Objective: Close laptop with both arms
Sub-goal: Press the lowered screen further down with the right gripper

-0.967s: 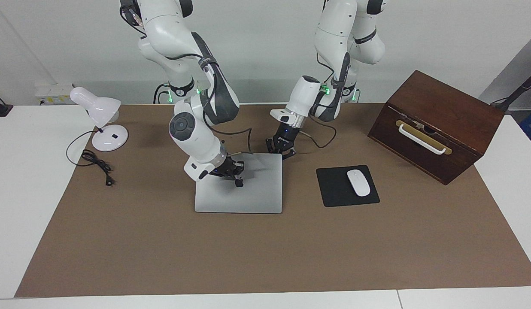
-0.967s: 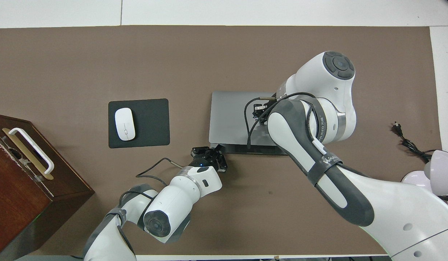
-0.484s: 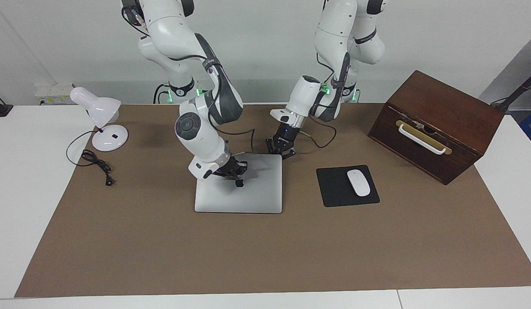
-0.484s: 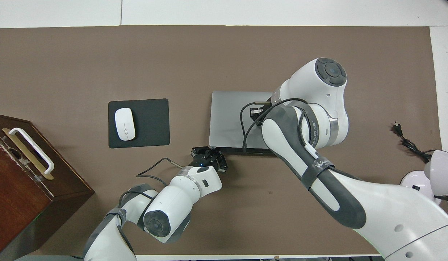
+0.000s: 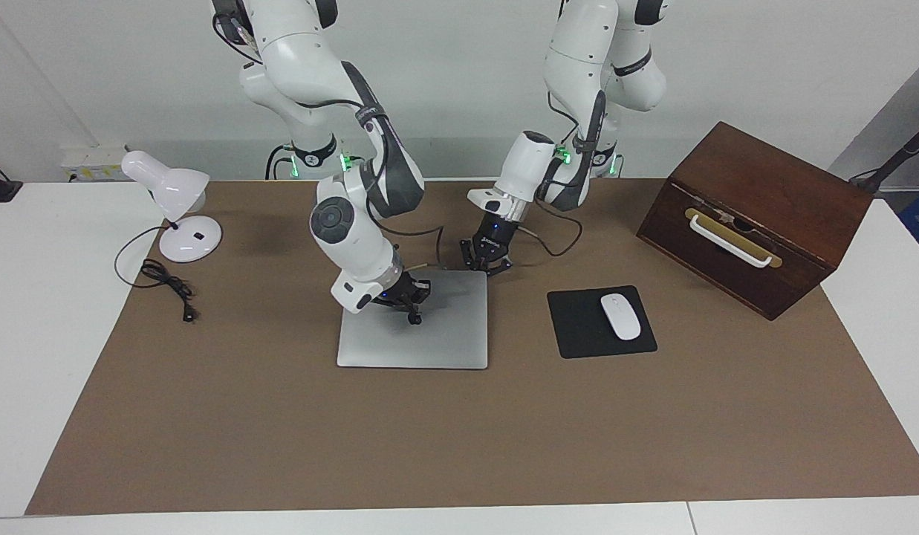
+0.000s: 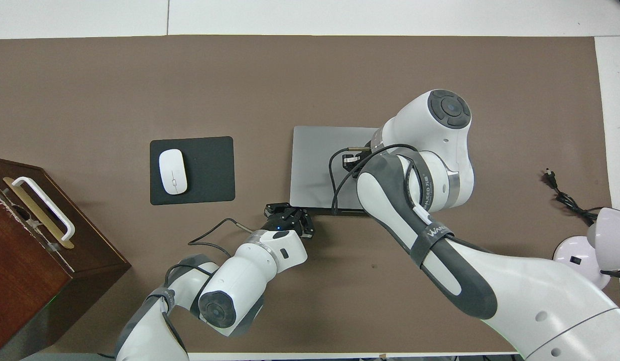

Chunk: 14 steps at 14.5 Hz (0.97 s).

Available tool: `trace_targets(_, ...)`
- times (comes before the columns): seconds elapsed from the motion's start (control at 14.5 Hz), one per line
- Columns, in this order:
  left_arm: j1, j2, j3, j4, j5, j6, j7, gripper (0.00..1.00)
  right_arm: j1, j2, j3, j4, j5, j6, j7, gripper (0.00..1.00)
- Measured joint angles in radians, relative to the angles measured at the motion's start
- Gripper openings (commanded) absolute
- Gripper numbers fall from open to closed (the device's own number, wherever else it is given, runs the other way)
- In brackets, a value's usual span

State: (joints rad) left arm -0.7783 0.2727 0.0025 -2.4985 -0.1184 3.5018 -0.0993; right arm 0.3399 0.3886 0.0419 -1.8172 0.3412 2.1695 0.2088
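The silver-grey laptop (image 5: 429, 338) lies flat on the brown mat with its lid down; it also shows in the overhead view (image 6: 315, 160). My right gripper (image 5: 408, 297) is low over the lid, on the half nearer to the robots, and appears over the lid's middle in the overhead view (image 6: 351, 161). I cannot tell whether it touches the lid. My left gripper (image 5: 487, 261) is at the laptop's corner nearest the robots, toward the left arm's end, just off the edge in the overhead view (image 6: 288, 214).
A white mouse (image 5: 620, 316) lies on a black mouse pad (image 5: 578, 327) beside the laptop. A brown wooden box (image 5: 756, 215) with a white handle stands at the left arm's end. A white desk lamp (image 5: 173, 212) and its cable lie at the right arm's end.
The laptop's lid has sunk the last bit and lies flatter. My right arm's wrist and elbow have drawn back toward the robots, the gripper shifting slightly over the lid. The left arm has stayed put.
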Motion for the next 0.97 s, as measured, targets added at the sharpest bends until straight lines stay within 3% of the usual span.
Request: trace_targets(0.97, 0.0, 0.0, 0.0, 0.0, 0.0, 0.0, 0.001, 0.0, 0.004, -0.004, 0.0, 0.0, 0.0, 0.013, 0.0, 0.0)
